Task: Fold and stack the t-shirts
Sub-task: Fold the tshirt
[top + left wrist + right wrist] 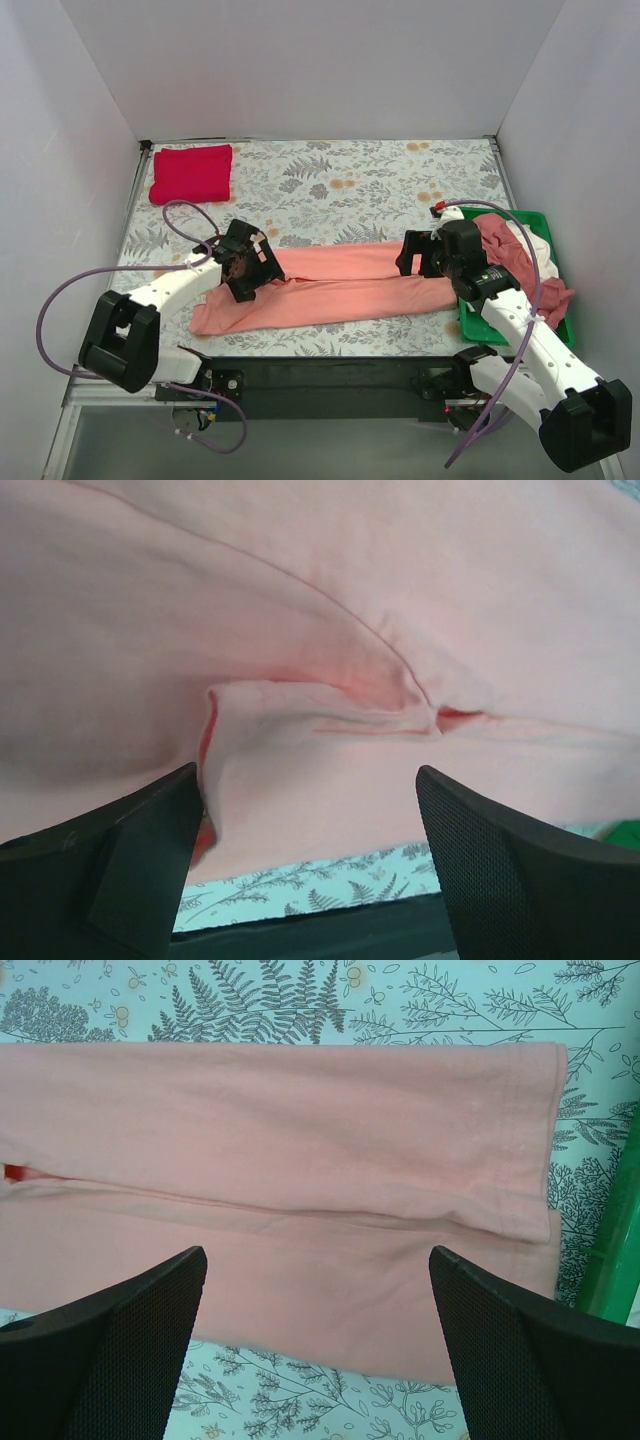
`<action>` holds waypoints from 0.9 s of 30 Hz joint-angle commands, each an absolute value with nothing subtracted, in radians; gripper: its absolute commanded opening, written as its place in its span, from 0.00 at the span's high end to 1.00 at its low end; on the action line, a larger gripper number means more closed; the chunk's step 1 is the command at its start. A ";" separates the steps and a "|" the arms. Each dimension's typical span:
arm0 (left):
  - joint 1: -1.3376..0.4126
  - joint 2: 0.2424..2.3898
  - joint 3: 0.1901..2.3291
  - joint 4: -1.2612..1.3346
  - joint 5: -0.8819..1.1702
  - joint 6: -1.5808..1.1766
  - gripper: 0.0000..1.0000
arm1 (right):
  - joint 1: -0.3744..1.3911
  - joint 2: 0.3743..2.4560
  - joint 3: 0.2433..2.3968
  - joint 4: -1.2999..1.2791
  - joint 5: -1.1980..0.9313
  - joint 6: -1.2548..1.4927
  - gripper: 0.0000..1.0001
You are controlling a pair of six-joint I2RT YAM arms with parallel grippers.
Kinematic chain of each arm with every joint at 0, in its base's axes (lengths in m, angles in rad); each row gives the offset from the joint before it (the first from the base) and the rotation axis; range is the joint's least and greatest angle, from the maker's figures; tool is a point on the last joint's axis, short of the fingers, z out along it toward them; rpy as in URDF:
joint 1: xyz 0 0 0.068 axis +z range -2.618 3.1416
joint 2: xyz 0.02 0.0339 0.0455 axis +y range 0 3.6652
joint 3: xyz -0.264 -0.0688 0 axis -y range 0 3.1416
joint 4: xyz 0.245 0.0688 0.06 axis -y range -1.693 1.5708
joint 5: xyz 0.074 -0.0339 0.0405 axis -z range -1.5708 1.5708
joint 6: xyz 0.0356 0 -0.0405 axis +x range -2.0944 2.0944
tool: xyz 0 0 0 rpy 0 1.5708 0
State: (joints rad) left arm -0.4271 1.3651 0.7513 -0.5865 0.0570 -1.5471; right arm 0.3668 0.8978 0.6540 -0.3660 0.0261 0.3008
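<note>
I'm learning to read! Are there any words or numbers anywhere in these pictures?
There are none to read. The pink shirt, the folded red shirt, the green bin and the fern-print tablecloth show no words, numbers or signs in any view.

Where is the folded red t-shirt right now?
In the top view, the folded red t-shirt lies in the far left corner of the table, beyond the left tool and apart from the pink t-shirt.

pink t-shirt (330,285) flat, lengthwise-folded; red t-shirt (191,172) folded.
</note>
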 commanded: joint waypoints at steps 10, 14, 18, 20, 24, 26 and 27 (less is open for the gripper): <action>-0.485 1.261 0.704 -0.546 0.178 -1.502 0.16 | 0.367 0.879 0.638 -0.364 0.023 0.311 0.02; -0.526 1.264 0.696 -0.546 0.176 -1.500 0.16 | 0.368 0.874 0.637 -0.365 0.029 0.311 0.02; -0.575 1.256 0.693 -0.552 0.169 -1.497 0.16 | 0.367 0.880 0.634 -0.365 0.034 0.310 0.01; -0.603 1.252 0.696 -0.560 0.155 -1.496 0.16 | 0.367 0.887 0.632 -0.365 0.034 0.307 0.02; -0.649 1.258 0.722 -0.609 0.092 -1.509 0.16 | 0.367 0.894 0.634 -0.365 0.038 0.305 0.02; -0.653 1.258 0.741 -0.639 0.049 -1.516 0.16 | 0.368 0.894 0.635 -0.364 0.038 0.302 0.02; -0.653 1.256 0.747 -0.650 0.034 -1.529 0.16 | 0.367 0.897 0.635 -0.365 0.037 0.302 0.02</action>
